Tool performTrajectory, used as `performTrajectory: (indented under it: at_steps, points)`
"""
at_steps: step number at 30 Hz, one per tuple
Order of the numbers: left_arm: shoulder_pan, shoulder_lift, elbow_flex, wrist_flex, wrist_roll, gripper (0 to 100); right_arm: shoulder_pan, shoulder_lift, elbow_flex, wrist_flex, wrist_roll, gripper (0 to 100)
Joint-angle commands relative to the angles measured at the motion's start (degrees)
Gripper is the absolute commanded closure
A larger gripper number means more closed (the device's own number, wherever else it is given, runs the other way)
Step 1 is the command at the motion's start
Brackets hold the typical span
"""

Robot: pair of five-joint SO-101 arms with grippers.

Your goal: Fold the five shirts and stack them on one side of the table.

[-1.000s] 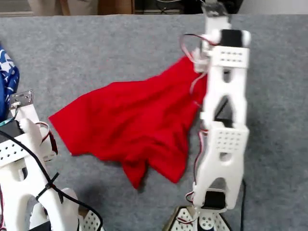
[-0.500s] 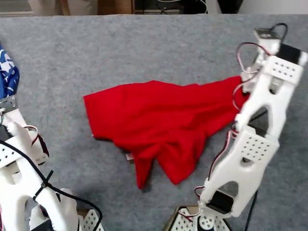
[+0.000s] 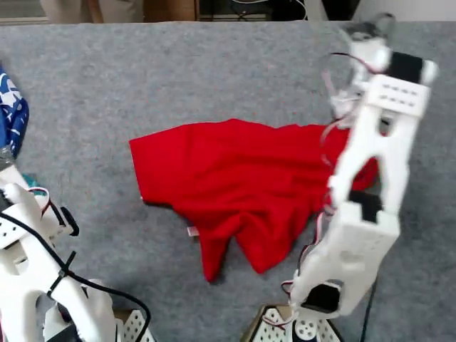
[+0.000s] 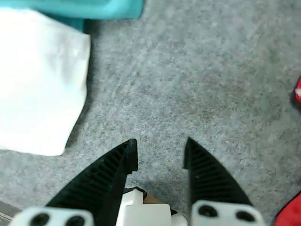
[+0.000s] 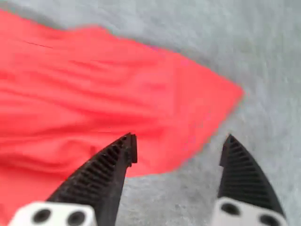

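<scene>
Nearest, left pincer partly open, empty, over bare grey surface, with white cloth and teal cloth close by. Red shirt lies crumpled mid-surface, its near edge bunched. Right pincer wide open, empty, above the shirt's right corner. Open grey surface on far side; blue patterned shirt at left edge.
</scene>
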Motion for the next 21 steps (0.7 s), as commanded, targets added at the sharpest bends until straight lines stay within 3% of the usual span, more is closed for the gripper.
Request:
performTrajectory:
  at_steps: [1, 6, 10, 17, 21]
  points:
    - [-1.9, -1.3, -0.6, 0.3, 1.0, 81, -12.2, -10.2, 1.9, 0.6, -3.0, 69.1]
    - [-3.1, -1.3, -3.5, 3.8, 1.0, 89, -32.2, -7.4, 2.4, -4.9, -7.1, 69.1]
    - [-3.1, -1.3, -6.2, 7.3, 1.0, 94, -42.7, 1.3, 0.4, -14.5, -12.2, 69.1]
    - [-3.5, -1.3, -5.9, 8.2, 1.1, 95, -49.7, 19.7, -13.6, -30.2, -16.9, 69.2]
    - [-6.7, -1.2, -6.0, 7.8, 1.1, 95, -50.9, 30.7, -24.3, -30.1, -17.0, 69.2]
